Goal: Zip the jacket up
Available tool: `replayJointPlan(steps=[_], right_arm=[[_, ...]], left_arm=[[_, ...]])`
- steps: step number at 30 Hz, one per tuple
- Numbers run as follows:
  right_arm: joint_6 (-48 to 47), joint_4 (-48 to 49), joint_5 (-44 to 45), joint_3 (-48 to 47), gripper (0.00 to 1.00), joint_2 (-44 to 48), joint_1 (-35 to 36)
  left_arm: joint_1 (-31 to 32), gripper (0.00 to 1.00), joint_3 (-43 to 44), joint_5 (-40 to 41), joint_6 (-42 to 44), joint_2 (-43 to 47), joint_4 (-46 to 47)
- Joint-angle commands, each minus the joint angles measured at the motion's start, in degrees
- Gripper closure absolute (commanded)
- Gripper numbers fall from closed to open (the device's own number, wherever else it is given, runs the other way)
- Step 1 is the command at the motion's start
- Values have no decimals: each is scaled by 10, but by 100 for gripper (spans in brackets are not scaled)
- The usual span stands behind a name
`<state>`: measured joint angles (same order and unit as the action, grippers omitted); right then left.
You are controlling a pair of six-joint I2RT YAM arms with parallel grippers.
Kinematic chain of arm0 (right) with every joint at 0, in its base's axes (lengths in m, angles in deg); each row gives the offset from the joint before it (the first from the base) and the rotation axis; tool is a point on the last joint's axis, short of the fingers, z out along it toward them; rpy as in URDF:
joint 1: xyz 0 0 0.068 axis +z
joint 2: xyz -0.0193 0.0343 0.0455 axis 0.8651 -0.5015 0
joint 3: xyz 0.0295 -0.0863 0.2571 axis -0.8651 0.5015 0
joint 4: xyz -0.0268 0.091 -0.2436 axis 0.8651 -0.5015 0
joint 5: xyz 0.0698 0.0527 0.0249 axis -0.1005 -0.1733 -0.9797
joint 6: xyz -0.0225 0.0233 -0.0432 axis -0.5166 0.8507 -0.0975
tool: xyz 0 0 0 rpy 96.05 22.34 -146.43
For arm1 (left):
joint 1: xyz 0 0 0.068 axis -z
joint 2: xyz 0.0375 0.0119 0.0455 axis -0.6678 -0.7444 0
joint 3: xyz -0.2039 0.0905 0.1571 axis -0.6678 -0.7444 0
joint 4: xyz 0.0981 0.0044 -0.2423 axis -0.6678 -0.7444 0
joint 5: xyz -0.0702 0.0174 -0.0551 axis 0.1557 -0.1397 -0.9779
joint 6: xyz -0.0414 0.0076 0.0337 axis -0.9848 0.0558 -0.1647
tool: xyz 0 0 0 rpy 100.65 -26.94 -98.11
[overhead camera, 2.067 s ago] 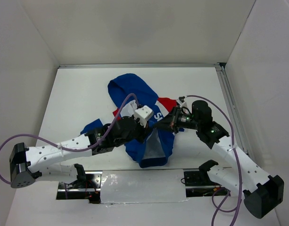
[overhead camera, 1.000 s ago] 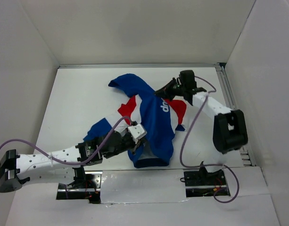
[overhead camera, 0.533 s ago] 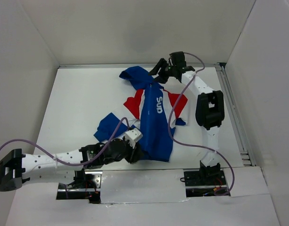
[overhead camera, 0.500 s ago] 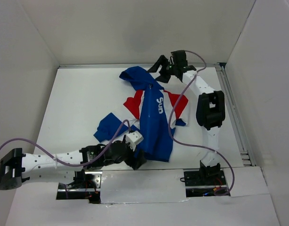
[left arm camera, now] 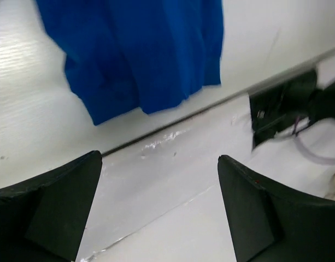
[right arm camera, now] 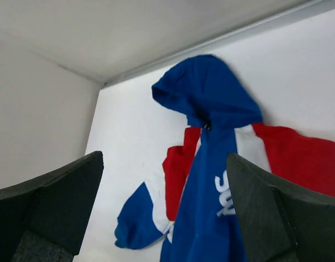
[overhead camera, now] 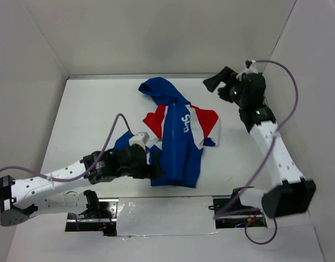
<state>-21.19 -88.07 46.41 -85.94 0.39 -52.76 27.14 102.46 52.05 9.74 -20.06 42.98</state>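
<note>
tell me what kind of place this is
Probably a robotics lab test cell, not a home: a white table boxed in by plain white walls, a left arm and right arm bolted at its near edge, and one small jacket laid out on it.

Matt cloth on jacket [overhead camera: 178, 147], softly creased. Smooth matt white on table [overhead camera: 85, 120], faint grain. Glossy reflective strip [overhead camera: 162, 215], lower centre. Smooth white plastic on left arm shell [overhead camera: 52, 180].

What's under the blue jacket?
The jacket lies on the white table, which shows all around it. Anything directly beneath is covered by the fabric and cannot be seen.
</note>
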Motion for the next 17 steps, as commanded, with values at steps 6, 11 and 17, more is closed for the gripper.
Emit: replayJointPlan(steps=[6,11,17], right_arm=[[-27,-122,224,188,0,319,-18],[-3,-196,298,223,0,434,-20],[-13,-178,290,257,0,512,-21]], left_arm=[[-262,1,46,-110,9,10,-77],[-303,1,38,-121,40,80,-47],[-310,1,27,-107,27,132,-90]])
